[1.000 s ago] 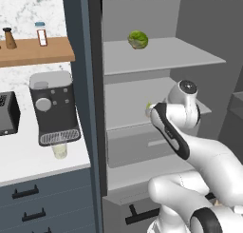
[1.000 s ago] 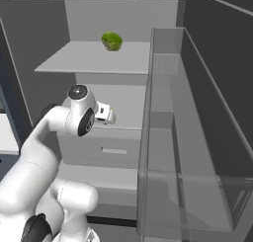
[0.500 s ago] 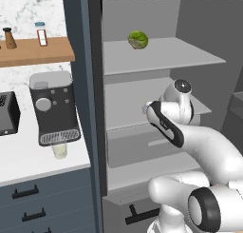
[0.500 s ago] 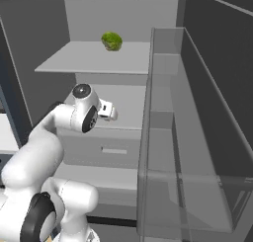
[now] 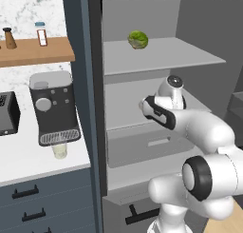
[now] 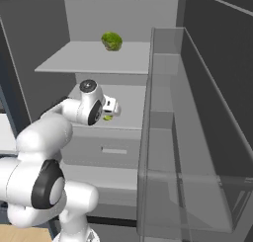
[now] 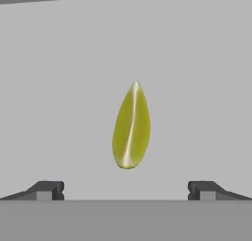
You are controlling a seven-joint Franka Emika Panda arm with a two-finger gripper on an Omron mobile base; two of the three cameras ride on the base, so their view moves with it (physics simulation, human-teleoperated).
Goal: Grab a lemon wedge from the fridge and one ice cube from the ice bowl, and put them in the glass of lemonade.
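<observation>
1. Grey fridge (image 5: 156, 61) stands open across the right of the left base view, and the arm reaches onto its middle shelf (image 6: 131, 105); the step in hand looks like the approach to the lemon wedge.
2. Fingers (image 7: 49, 190) sit spread wide and empty at the bottom corners of the hand view, well apart from the fruit.
3. Lemon wedge (image 7: 131, 127) lies centred between them on the shelf: a slim yellow-green sliver, pointed at top, with a pale streak.
4. To do it well, advance straight, keep the wedge centred, and close only once both fingers flank it.
</observation>
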